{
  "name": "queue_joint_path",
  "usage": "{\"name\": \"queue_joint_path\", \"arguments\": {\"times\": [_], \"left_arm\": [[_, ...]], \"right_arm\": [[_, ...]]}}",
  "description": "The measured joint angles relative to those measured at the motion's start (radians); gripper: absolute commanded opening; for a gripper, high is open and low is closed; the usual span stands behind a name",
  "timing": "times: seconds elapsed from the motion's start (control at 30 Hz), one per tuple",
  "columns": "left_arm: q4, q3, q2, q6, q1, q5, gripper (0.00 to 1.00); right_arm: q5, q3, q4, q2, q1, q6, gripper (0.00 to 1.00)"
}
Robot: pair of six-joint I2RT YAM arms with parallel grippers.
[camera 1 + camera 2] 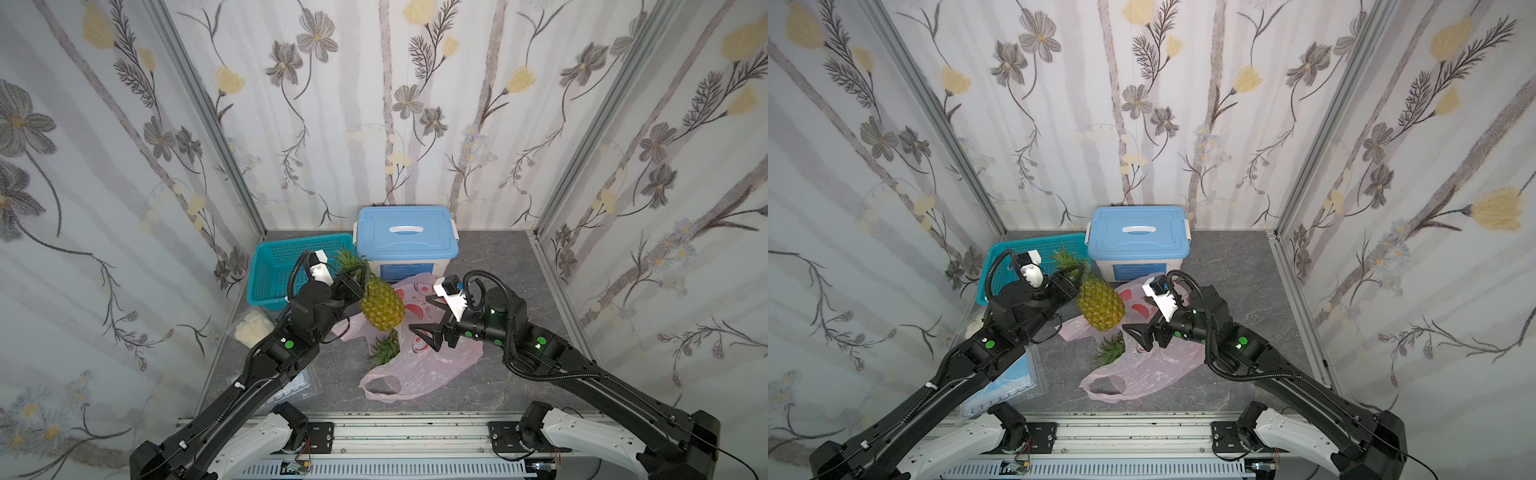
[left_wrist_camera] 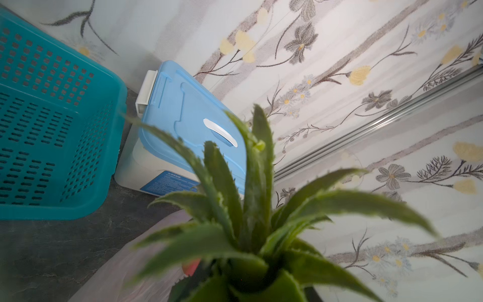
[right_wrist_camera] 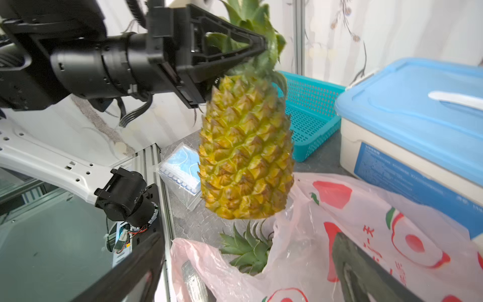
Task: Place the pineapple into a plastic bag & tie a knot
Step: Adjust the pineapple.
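A teal perforated plastic basket point(image 1: 270, 270) stands beyond the left jaws. The left jaws are pinched narrow on the green leafy crown of a yellow scaly pineapple point(image 1: 381, 305). It hangs upright below them, clear of the grey stone-patterned tabletop point(image 1: 498, 257). Behind the fruit sits a white plastic box with a light-blue lid point(image 1: 407, 232); the writing on its blue front label point(image 3: 407, 170) is too small to read. Between the two pairs of jaws, below the fruit, lies the thin pink plastic bag point(image 1: 432, 365), with red fruit prints and red characters point(image 3: 369, 232) I cannot read surely. A second green crown point(image 1: 384, 347) lies at its edge. The right jaws stand wide apart well above the bag, gripping nothing.
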Motion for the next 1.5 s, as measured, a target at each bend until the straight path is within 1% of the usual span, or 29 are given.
{"name": "queue_joint_path", "arguments": {"times": [0.13,0.23,0.33,0.4,0.47,0.57,0.83,0.93,1.0,1.07,1.13,1.27,1.33,1.37,1.4,1.43,1.47,1.5], "left_arm": [[-0.025,-0.005,-0.022,-0.131,0.000,-0.036,0.00],[-0.039,-0.010,-0.039,-0.216,-0.001,-0.057,0.00],[-0.044,-0.013,-0.047,-0.277,-0.001,-0.059,0.00],[-0.054,-0.012,-0.051,-0.309,-0.001,-0.058,0.00],[-0.068,-0.012,-0.060,-0.332,-0.001,-0.056,0.00],[-0.074,-0.013,-0.079,-0.362,-0.001,-0.055,0.00],[-0.081,-0.013,-0.092,-0.402,0.000,-0.089,0.00],[-0.081,-0.013,-0.087,-0.415,0.000,-0.100,0.00],[-0.081,-0.014,-0.082,-0.422,0.000,-0.115,0.00],[-0.081,-0.014,-0.077,-0.425,0.000,-0.137,0.00],[-0.081,-0.014,-0.072,-0.425,0.000,-0.153,0.00],[-0.080,-0.012,-0.069,-0.426,-0.001,-0.161,0.00],[-0.081,-0.011,-0.067,-0.426,-0.002,-0.160,0.00],[-0.082,-0.011,-0.067,-0.426,-0.002,-0.159,0.12],[-0.082,-0.011,-0.067,-0.426,-0.003,-0.158,0.35],[-0.089,-0.008,-0.068,-0.425,-0.004,-0.158,0.60],[-0.101,-0.004,-0.071,-0.426,-0.005,-0.158,0.73],[-0.118,0.002,-0.079,-0.426,-0.007,-0.150,0.91]], "right_arm": [[0.001,-0.008,0.150,0.035,0.058,-0.048,1.00],[0.017,-0.059,0.256,0.048,0.090,-0.064,1.00],[0.056,-0.061,0.333,0.091,0.105,-0.076,1.00],[0.105,-0.055,0.374,0.123,0.105,-0.083,1.00],[0.139,-0.052,0.403,0.147,0.105,-0.090,1.00],[0.145,-0.029,0.438,0.198,0.108,-0.098,1.00],[0.103,0.035,0.494,0.311,0.110,-0.071,1.00],[0.098,0.062,0.502,0.343,0.109,-0.059,0.96],[0.098,0.080,0.499,0.364,0.109,-0.052,0.87],[0.095,0.093,0.497,0.381,0.108,-0.045,0.74],[0.088,0.100,0.496,0.393,0.105,-0.035,0.55],[0.077,0.109,0.489,0.403,0.094,-0.038,0.27],[0.068,0.110,0.481,0.405,0.083,-0.037,0.10],[0.058,0.112,0.478,0.405,0.078,-0.037,0.03],[0.047,0.114,0.474,0.405,0.070,-0.035,0.00],[0.025,0.118,0.468,0.405,0.060,-0.034,0.00],[0.007,0.122,0.460,0.405,0.051,-0.028,0.00],[-0.010,0.126,0.447,0.405,0.042,-0.011,0.00]]}}
